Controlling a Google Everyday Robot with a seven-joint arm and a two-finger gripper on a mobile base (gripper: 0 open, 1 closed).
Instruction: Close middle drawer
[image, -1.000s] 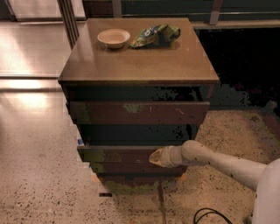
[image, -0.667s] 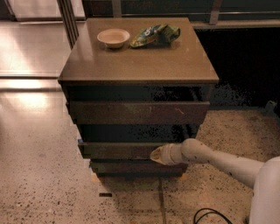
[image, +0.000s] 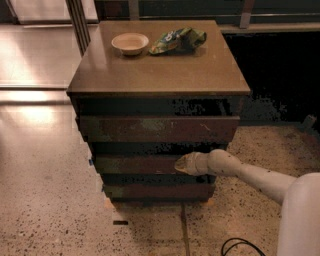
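A dark brown cabinet (image: 160, 80) stands in the middle of the camera view with three drawer fronts. The middle drawer (image: 132, 164) is a plain dark slab, sitting nearly flush with the cabinet face; none of its floor shows. The broader top drawer front (image: 157, 128) has pale scratch marks. The lowest drawer front (image: 155, 191) is slightly narrower. My gripper (image: 179, 164), at the end of the white arm coming from the lower right, touches the middle drawer's front right of its centre.
A small cream bowl (image: 130, 43) and a green snack bag (image: 178, 40) lie on the cabinet top. A black cable (image: 240, 246) lies on the speckled floor at the bottom right. A dark wall runs behind right.
The middle drawer has slid inward toward the cabinet, and my gripper has followed it, staying against its front.
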